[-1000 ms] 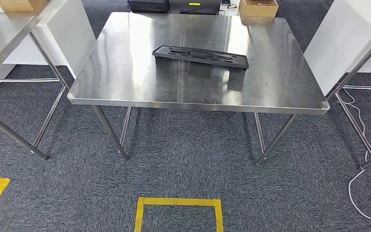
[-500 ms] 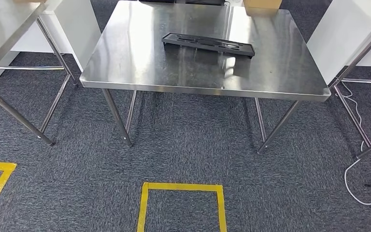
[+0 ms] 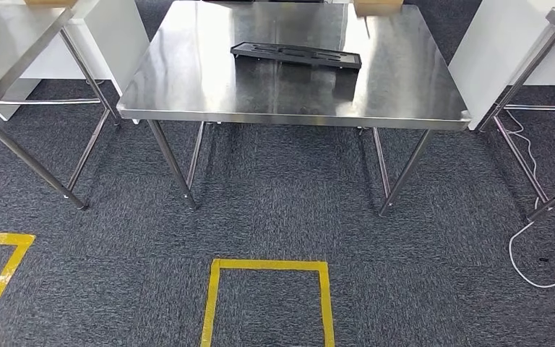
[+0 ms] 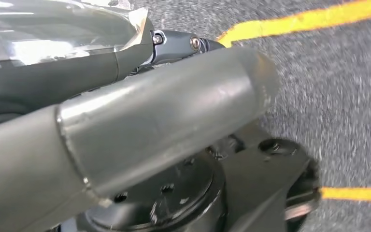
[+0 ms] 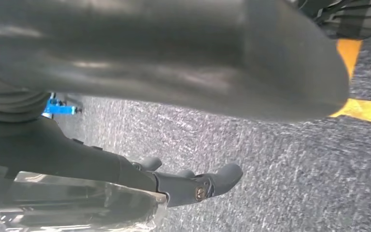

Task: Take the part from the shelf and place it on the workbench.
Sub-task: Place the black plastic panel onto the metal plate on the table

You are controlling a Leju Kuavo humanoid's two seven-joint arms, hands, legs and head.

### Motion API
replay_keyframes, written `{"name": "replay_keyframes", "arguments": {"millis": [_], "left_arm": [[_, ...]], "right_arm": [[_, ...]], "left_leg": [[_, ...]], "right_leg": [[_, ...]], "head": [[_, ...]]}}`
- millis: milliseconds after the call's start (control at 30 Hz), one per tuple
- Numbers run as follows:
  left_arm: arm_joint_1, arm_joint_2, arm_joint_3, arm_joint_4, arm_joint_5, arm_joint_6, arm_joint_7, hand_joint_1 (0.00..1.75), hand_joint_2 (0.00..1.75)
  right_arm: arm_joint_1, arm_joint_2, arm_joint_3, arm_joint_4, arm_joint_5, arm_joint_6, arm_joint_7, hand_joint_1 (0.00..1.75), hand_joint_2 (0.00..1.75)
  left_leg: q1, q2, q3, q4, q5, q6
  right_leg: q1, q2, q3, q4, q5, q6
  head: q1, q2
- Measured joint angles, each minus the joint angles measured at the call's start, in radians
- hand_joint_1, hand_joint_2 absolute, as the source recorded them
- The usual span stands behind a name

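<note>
Part (image 3: 296,55), a long flat black piece, lay on the far half of the steel workbench (image 3: 188,87), well back from the near edge, so the placing looked done. Left hand (image 4: 140,130) hung over the carpet (image 3: 274,210) with its thick thumb across the wrist view; nothing sat in it, but how far the fingers were parted I could not tell. Right hand (image 5: 183,82) also hung low, dark fingers stretched out and apart, holding nothing.

Risk, as I judged it: stepping among the close-set table legs (image 3: 173,166) and the white cable (image 3: 527,253) on the floor at the right could snag a foot or jolt the bench and shift the part.

Against the earlier head pictures the whole scene had slid up and away, the yellow floor square (image 3: 267,303) showing fuller: the camera moved, while the part kept its place on the bench
</note>
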State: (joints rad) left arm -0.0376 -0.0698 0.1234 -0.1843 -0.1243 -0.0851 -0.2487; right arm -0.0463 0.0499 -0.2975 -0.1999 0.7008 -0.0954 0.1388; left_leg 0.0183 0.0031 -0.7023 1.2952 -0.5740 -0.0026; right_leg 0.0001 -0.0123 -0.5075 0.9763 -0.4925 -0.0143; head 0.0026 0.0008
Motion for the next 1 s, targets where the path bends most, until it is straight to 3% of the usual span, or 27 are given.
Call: {"name": "replay_keyframes", "arguments": {"millis": [33, 100, 133, 200, 267, 300, 333, 400, 433, 467, 500, 533, 600, 633, 667, 700, 767, 800, 833, 867, 933, 967, 1000], "left_arm": [[0.001, 0.003, 0.006, 0.0, 0.008, 0.002, -0.003, 0.0, 0.0], [0.002, 0.009, 0.017, 0.0, 0.018, 0.005, -0.009, 0.0, 0.0], [0.002, 0.011, 0.022, 0.0, 0.023, 0.006, -0.011, 0.0, 0.0], [0.005, 0.014, 0.033, 0.0, 0.032, 0.01, -0.011, 0.0, 0.0], [0.009, 0.012, 0.043, 0.001, 0.041, 0.016, -0.008, 0.0, 0.0], [0.01, 0.008, 0.048, 0.001, 0.044, 0.021, -0.006, 0.0, 0.0], [0.012, 0.003, 0.051, 0.002, 0.044, 0.027, -0.003, 0.0, 0.0], [0.016, -0.006, 0.054, 0.002, 0.045, 0.038, -0.001, 0.0, 0.0], [0.018, -0.012, 0.055, 0.003, 0.044, 0.043, 0.0, 0.0, 0.0], [0.02, -0.018, 0.055, 0.003, 0.043, 0.046, 0.0, 0.0, 0.0], [0.022, -0.025, 0.055, 0.003, 0.041, 0.048, -0.001, 0.0, 0.0], [0.022, -0.034, 0.055, 0.002, 0.036, 0.049, -0.003, 0.0, 0.0], [0.022, -0.05, 0.054, 0.002, 0.025, 0.05, -0.008, 0.0, 0.0], [0.022, -0.058, 0.053, 0.002, 0.02, 0.051, -0.009, 0.0, 0.0], [0.022, -0.064, 0.053, 0.002, 0.017, 0.052, -0.009, 0.0, 0.0], [0.023, -0.069, 0.052, 0.002, 0.015, 0.055, -0.008, 0.0, 0.0], [0.025, -0.077, 0.051, 0.003, 0.01, 0.061, -0.004, 0.0, 0.0], [0.027, -0.08, 0.05, 0.004, 0.009, 0.063, -0.001, 0.0, 0.0], [0.03, -0.082, 0.05, 0.005, 0.008, 0.066, 0.001, 0.0, 0.0], [0.032, -0.085, 0.05, 0.006, 0.008, 0.073, 0.003, 0.0, 0.0], [0.035, -0.092, 0.05, 0.006, 0.009, 0.089, 0.005, 0.0, 0.0], [0.036, -0.097, 0.05, 0.006, 0.01, 0.098, 0.005, 0.0, 0.0], [0.036, -0.102, 0.051, 0.006, 0.01, 0.104, 0.005, 0.0, 0.0]], "right_arm": [[0.0, 0.0, 0.0, 0.0, 0.003, 0.004, 0.0, 0.0, 0.0], [0.0, -0.001, 0.0, 0.0, 0.005, 0.017, -0.001, 0.0, 0.0], [0.0, -0.001, 0.0, 0.0, 0.003, 0.027, -0.007, 0.0, 0.0], [0.0, -0.002, 0.0, 0.0, -0.005, 0.049, -0.029, 0.0, 0.0], [-0.001, -0.006, 0.0, 0.001, -0.011, 0.069, -0.044, 0.0, 0.0], [-0.001, -0.008, 0.0, 0.002, -0.012, 0.076, -0.044, 0.0, 0.0], [-0.001, -0.011, 0.0, 0.003, -0.011, 0.084, -0.04, 0.0, 0.0], [0.0, -0.019, 0.0, 0.004, -0.009, 0.094, -0.031, 0.0, 0.0], [0.001, -0.023, 0.0, 0.005, -0.008, 0.098, -0.026, 0.0, 0.0], [0.001, -0.026, 0.0, 0.005, -0.007, 0.102, -0.02, 0.0, 0.0], [0.002, -0.03, 0.0, 0.005, -0.002, 0.104, -0.014, 0.0, 0.0], [0.002, -0.034, 0.0, 0.005, 0.003, 0.105, -0.009, 0.0, 0.0], [0.0, -0.042, 0.0, 0.005, 0.014, 0.103, -0.003, 0.0, 0.0], [-0.001, -0.046, 0.0, 0.005, 0.017, 0.104, -0.002, 0.0, 0.0], [-0.002, -0.049, 0.0, 0.005, 0.02, 0.106, -0.001, 0.0, 0.0], [-0.003, -0.053, 0.0, 0.005, 0.022, 0.109, 0.002, 0.0, 0.0], [-0.003, -0.059, 0.0, 0.006, 0.025, 0.113, 0.008, 0.0, 0.0], [-0.002, -0.061, 0.0, 0.006, 0.025, 0.115, 0.011, 0.0, 0.0], [-0.002, -0.063, 0.0, 0.007, 0.025, 0.118, 0.014, 0.0, 0.0], [0.0, -0.065, 0.0, 0.007, 0.025, 0.121, 0.016, 0.0, 0.0], [0.002, -0.07, 0.0, 0.007, 0.026, 0.124, 0.021, 0.0, 0.0], [0.002, -0.072, 0.0, 0.007, 0.027, 0.124, 0.023, 0.0, 0.0], [0.002, -0.074, 0.0, 0.007, 0.028, 0.124, 0.024, 0.0, 0.0]], "left_leg": [[0.0, -0.001, 0.028, -0.017, 0.023, 0.004], [-0.003, -0.002, 0.121, -0.127, 0.06, 0.016], [-0.006, -0.003, 0.167, -0.193, 0.064, 0.022], [-0.014, -0.005, 0.209, -0.266, 0.052, 0.029], [-0.016, -0.005, 0.208, -0.29, 0.058, 0.036], [-0.015, -0.003, 0.202, -0.301, 0.064, 0.043], [-0.013, -0.002, 0.194, -0.312, 0.073, 0.051], [-0.012, 0.0, 0.169, -0.318, 0.096, 0.062], [-0.012, 0.002, 0.154, -0.318, 0.108, 0.064], [-0.013, 0.004, 0.138, -0.317, 0.12, 0.063], [-0.012, 0.006, 0.122, -0.316, 0.132, 0.062], [-0.012, 0.007, 0.106, -0.315, 0.145, 0.059], [-0.01, 0.008, 0.08, -0.312, 0.17, 0.05], [-0.011, 0.007, 0.071, -0.31, 0.181, 0.044], [-0.012, 0.008, 0.066, -0.309, 0.193, 0.037], [-0.013, 0.009, 0.062, -0.309, 0.204, 0.03], [-0.011, 0.009, 0.059, -0.312, 0.221, 0.018], [-0.008, 0.008, 0.055, -0.305, 0.209, 0.013], [-0.005, 0.006, 0.047, -0.285, 0.176, 0.008], [-0.002, 0.004, 0.038, -0.246, 0.123, 0.003], [0.0, 0.001, 0.017, -0.122, 0.009, -0.004], [0.001, 0.0, 0.012, -0.06, -0.016, -0.007], [0.002, -0.001, 0.017, -0.017, -0.015, -0.009]], "right_leg": [[0.003, -0.001, -0.012, 0.005, 0.007, 0.0], [0.006, -0.001, -0.034, 0.014, 0.019, 0.004], [0.008, -0.001, -0.042, 0.018, 0.026, 0.009], [0.008, -0.003, -0.052, 0.021, 0.039, 0.022], [0.008, -0.005, -0.06, 0.024, 0.049, 0.035], [0.008, -0.003, -0.068, 0.034, 0.039, 0.038], [0.008, -0.001, -0.082, 0.059, 0.014, 0.038], [0.002, 0.004, -0.118, 0.162, -0.07, 0.033], [-0.001, 0.005, -0.133, 0.227, -0.106, 0.034], [-0.005, 0.006, -0.139, 0.278, -0.125, 0.04], [-0.009, 0.006, -0.13, 0.301, -0.124, 0.051], [-0.013, 0.006, -0.105, 0.288, -0.104, 0.065], [-0.022, 0.007, -0.002, 0.164, -0.062, 0.085], [-0.021, 0.009, 0.059, 0.074, -0.059, 0.087], [-0.02, 0.011, 0.103, 0.005, -0.066, 0.081], [-0.016, 0.014, 0.128, -0.04, -0.075, 0.073], [-0.014, 0.015, 0.122, -0.052, -0.072, 0.053], [-0.016, 0.013, 0.114, -0.05, -0.063, 0.043], [-0.02, 0.01, 0.105, -0.049, -0.052, 0.03], [-0.022, 0.006, 0.093, -0.049, -0.039, 0.018], [-0.017, 0.001, 0.067, -0.047, -0.015, 0.003], [-0.013, 0.0, 0.05, -0.045, -0.003, 0.002], [-0.011, -0.002, 0.032, -0.04, 0.008, 0.003]], "head": [[0.0, 0.0], [0.0, 0.0], [0.0, 0.0], [0.001, 0.0], [0.0, 0.0], [0.001, 0.0], [0.003, 0.0], [0.005, 0.0], [0.006, 0.0], [0.007, 0.0], [0.006, 0.0], [0.007, 0.0], [0.007, 0.0], [0.007, 0.0], [0.006, 0.0], [0.006, 0.0], [0.003, 0.0], [0.002, 0.0], [0.001, 0.0], [-0.001, 0.0], [-0.003, 0.0], [-0.004, 0.0], [-0.003, 0.0]]}}
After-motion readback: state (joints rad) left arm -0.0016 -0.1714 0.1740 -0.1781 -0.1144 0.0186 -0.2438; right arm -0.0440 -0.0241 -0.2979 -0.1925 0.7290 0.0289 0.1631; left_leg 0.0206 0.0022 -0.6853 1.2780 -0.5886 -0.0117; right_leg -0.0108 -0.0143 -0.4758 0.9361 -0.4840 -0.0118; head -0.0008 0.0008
